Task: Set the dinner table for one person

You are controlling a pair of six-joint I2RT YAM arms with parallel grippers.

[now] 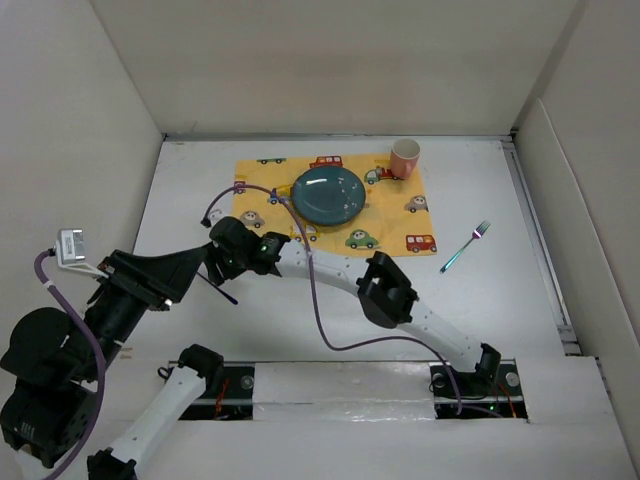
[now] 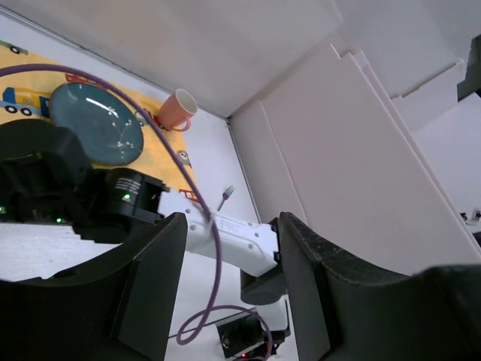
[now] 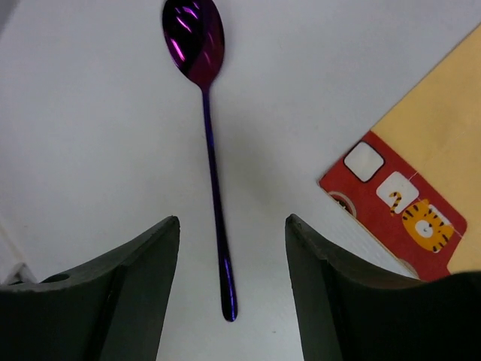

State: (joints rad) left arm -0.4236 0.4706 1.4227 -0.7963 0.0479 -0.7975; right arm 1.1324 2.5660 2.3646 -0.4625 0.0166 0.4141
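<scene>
A purple spoon (image 3: 211, 150) lies flat on the white dinner table (image 1: 490, 300), just left of the yellow car-print mat (image 1: 400, 215). My right gripper (image 3: 231, 219) hovers open over the end of its handle, touching nothing. The right arm reaches across to the mat's lower left corner, its gripper (image 1: 220, 240) there. My left gripper (image 2: 233, 218) is open and empty, raised above the table beside the right one (image 1: 195, 263). On the mat sit a teal plate (image 1: 328, 194) and a pink cup (image 1: 404, 158). A fork (image 1: 465, 246) lies on the table right of the mat.
A thin dark strip (image 1: 222, 292) lies on the table below the right gripper; it is the spoon's handle. A purple cable (image 1: 318, 300) loops over the right arm. White walls close in the table on three sides.
</scene>
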